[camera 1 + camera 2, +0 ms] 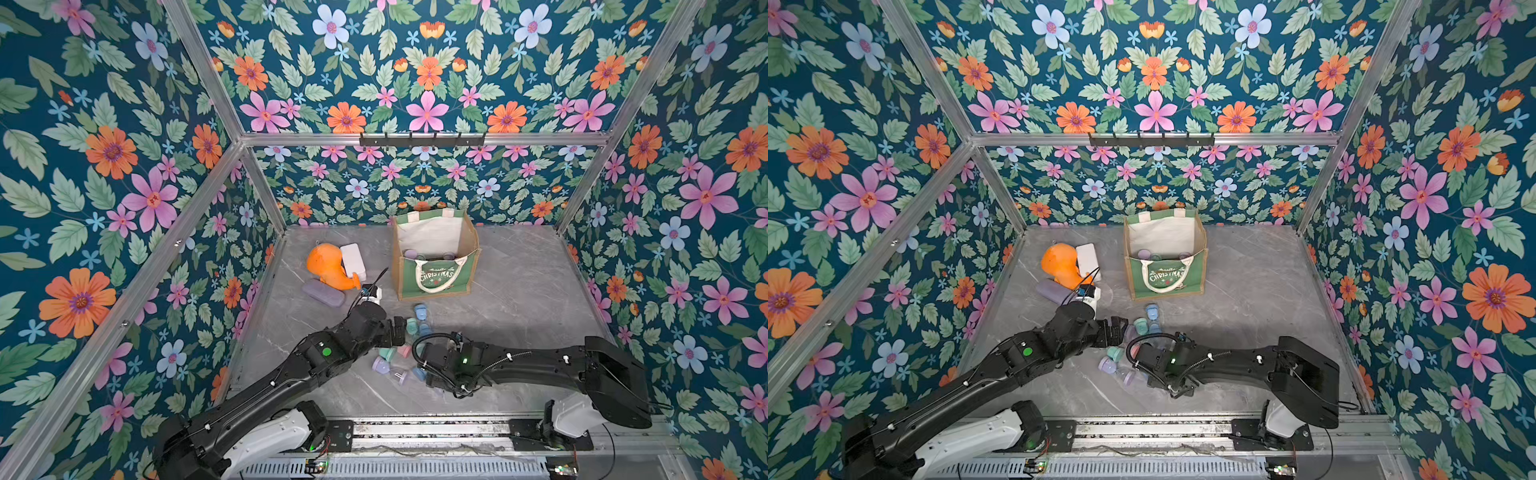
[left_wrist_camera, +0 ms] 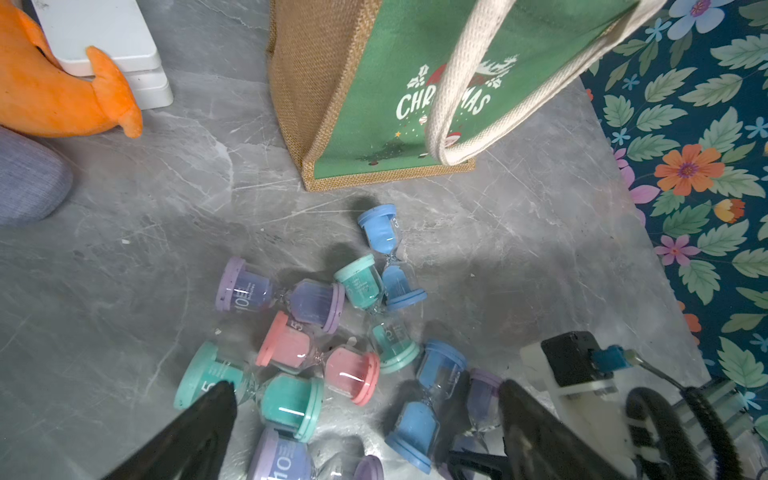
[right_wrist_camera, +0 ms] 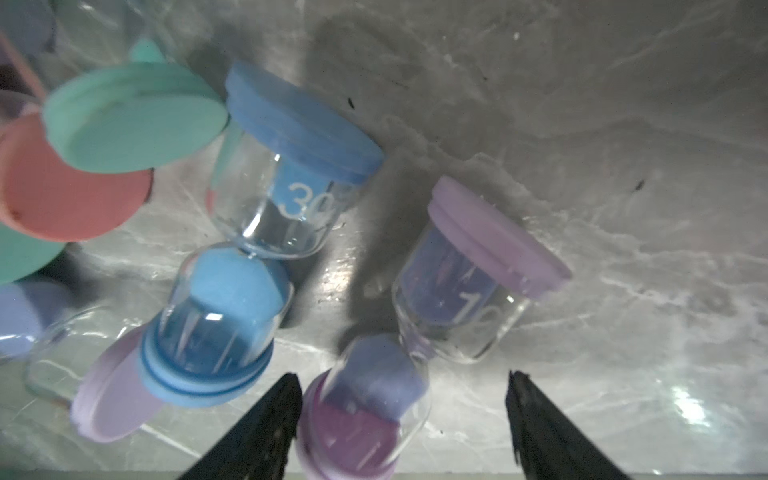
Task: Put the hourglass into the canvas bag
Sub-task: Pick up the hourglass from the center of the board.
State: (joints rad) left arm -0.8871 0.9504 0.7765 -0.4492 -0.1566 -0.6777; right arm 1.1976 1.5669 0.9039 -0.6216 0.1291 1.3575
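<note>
Several pastel hourglasses [image 1: 392, 353] lie in a loose pile on the grey table in front of the canvas bag [image 1: 436, 276], which stands upright and open; small hourglasses [image 1: 411, 253] show inside it. My right gripper [image 3: 403, 376] is low over the pile and open. A purple hourglass [image 3: 374, 390] lies between its fingers, its cap close against one finger [image 3: 274, 415] and clear of the other. Beside it lie a blue hourglass [image 3: 232, 299] and teal and pink ones. My left gripper [image 2: 368, 399] hovers open above the pile [image 2: 316, 357], holding nothing.
An orange plush toy [image 1: 328, 266], a white box [image 1: 353, 257] and a grey-purple case [image 1: 323, 293] sit left of the bag [image 1: 1167, 278]. Floral walls enclose the table on three sides. The two wrists are close together over the pile.
</note>
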